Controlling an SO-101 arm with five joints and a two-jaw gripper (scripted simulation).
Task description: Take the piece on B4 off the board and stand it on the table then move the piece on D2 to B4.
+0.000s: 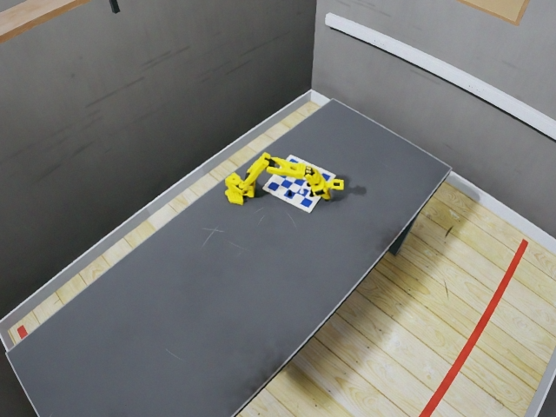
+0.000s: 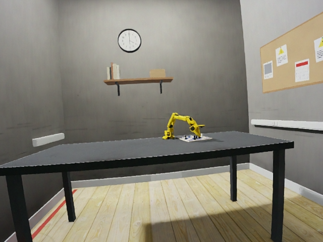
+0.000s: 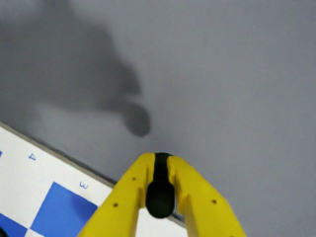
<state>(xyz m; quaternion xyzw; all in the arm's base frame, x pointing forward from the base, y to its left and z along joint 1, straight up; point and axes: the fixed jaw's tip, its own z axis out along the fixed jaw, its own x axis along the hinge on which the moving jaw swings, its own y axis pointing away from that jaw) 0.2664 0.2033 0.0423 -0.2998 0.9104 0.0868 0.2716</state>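
Black game piece (image 3: 160, 201) is pinched between the jaws (image 1: 327, 196) (image 2: 200, 135), lower centre of the wrist view; checkered board (image 1: 309, 209) (image 2: 189, 140) (image 3: 17, 148) lies flat on the desk (image 1: 224, 291) (image 2: 104, 150) (image 3: 247, 99).

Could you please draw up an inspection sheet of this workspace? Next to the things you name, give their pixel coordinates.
Surface: dark table (image 1: 269, 291) (image 2: 104, 153) (image 3: 237, 99), lightly scratched.
Job's things: chessboard (image 1: 308, 209) (image 2: 190, 140) (image 3: 17, 170); held piece (image 3: 160, 199), black, its square of origin unclear.
Clutter: another black piece (image 1: 289, 193) (image 2: 185, 137) on the chessboard; off it, nothing seen.
Gripper (image 1: 327, 198) (image 2: 200, 136) (image 3: 160, 158): closed on the held piece, near the chessboard's edge.
Cables: nothing seen.
Surroundings: clock (image 2: 123, 40), noticeboard (image 1: 502, 9) (image 2: 291, 52) on grey walls.
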